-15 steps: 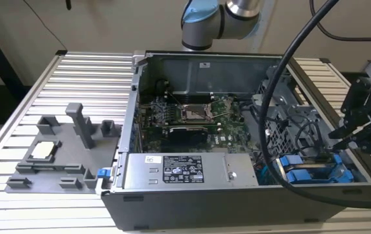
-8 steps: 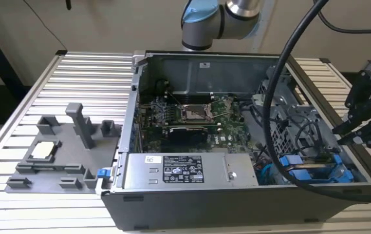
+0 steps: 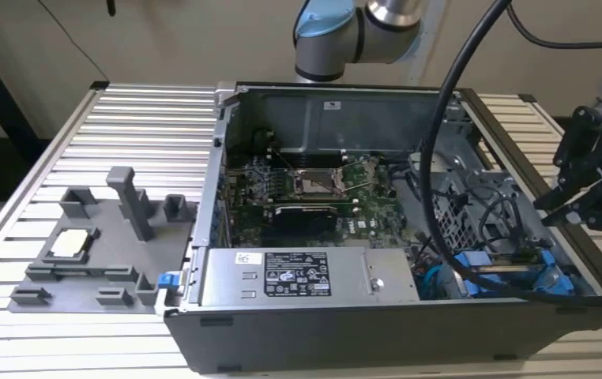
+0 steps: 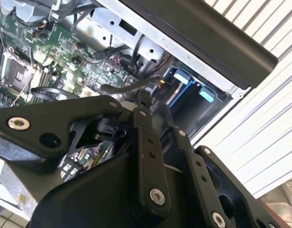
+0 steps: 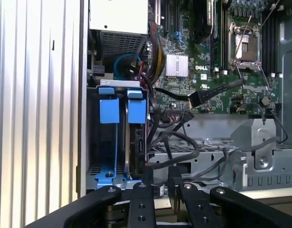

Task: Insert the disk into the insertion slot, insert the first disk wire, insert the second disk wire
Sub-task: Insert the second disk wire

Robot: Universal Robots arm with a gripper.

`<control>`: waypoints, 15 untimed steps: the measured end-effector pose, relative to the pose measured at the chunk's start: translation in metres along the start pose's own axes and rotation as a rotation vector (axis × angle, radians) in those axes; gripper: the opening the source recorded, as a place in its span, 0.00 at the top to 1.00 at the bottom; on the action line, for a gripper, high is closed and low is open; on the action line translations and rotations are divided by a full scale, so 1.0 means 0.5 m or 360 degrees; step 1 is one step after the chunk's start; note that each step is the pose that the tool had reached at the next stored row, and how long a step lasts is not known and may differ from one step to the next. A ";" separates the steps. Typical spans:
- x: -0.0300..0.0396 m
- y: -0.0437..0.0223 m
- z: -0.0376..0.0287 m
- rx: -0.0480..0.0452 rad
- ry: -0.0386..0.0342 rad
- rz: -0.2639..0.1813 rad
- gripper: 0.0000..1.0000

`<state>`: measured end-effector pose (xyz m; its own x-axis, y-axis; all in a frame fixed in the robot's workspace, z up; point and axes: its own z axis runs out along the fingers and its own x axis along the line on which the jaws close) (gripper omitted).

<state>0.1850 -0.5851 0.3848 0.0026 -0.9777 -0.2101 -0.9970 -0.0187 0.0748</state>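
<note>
Black gripper [image 5: 160, 170] linkage sat closest to the lens in both wrist views. Its fingers [image 5: 146, 183] were drawn close together with a thin gap between them and, as far as could be seen, nothing pinched there. In the exterior view it hung just outside the wall of the open computer case [image 3: 385, 335] on the exterior view's right, above the corner that held the insertion slot [image 5: 118, 83].

The first wrist view looked straight down into that bay. Two blue tabs stood side by side. Under the one nearer the motherboard [image 5: 217, 57], the disk [image 5: 136, 111] appeared to be seated already, its dark edge running down between the rails. The neighbouring position looked empty down to its blue rail.

By that reading the first step was done. The wiring looked unfinished: a black connector [image 5: 196, 99] on a flat lead hung free above the motherboard, touching nothing, and a tangle of loose black cables [image 5: 177, 142] lay just beside the disk's edge. Whether any lead was already plugged into the disk could not be made out. Both wire insertions therefore seemed left to do
</note>
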 end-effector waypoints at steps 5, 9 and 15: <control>-0.030 0.000 0.006 0.0000 0.0000 0.0001 0.73; -0.052 0.000 0.011 0.0000 0.0000 0.0001 0.73; -0.059 0.019 0.014 0.0001 0.0000 0.0003 0.73</control>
<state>0.1750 -0.5549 0.3847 0.0007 -0.9777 -0.2101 -0.9971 -0.0167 0.0746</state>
